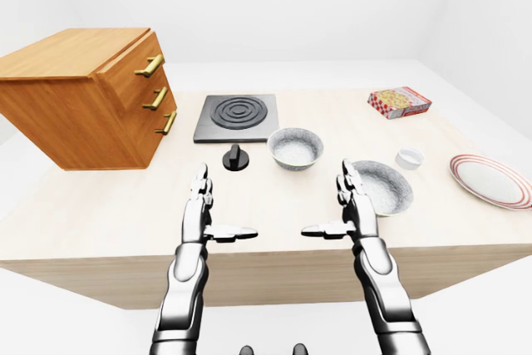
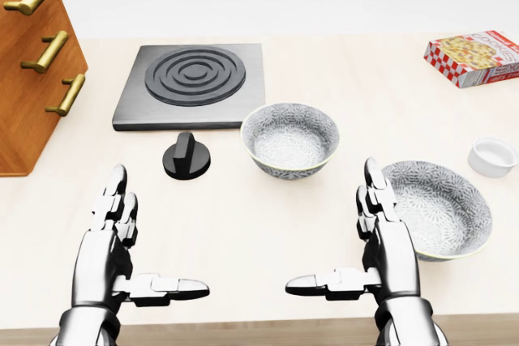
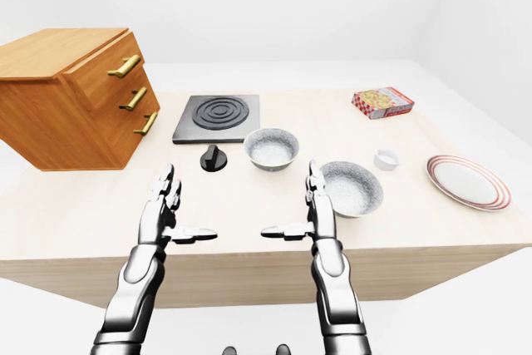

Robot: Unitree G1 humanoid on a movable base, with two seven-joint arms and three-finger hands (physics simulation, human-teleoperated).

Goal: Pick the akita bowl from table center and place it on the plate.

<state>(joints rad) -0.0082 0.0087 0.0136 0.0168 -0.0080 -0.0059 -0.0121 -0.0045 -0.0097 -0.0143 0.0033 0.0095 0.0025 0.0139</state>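
The akita bowl, grey-patterned with a pale inside, stands upright near the table's middle, just below the right corner of the black hob. The white plate with red rings lies at the far right of the table and is outside the head view. My left hand and right hand hover low over the near part of the table, both open, fingers straight, thumbs pointing at each other. Neither touches anything. The bowl sits above and between them.
A second, wider patterned bowl sits right beside my right hand. A small white ramekin, a red-checked box, a black knob, the hob and a wooden drawer cabinet share the table.
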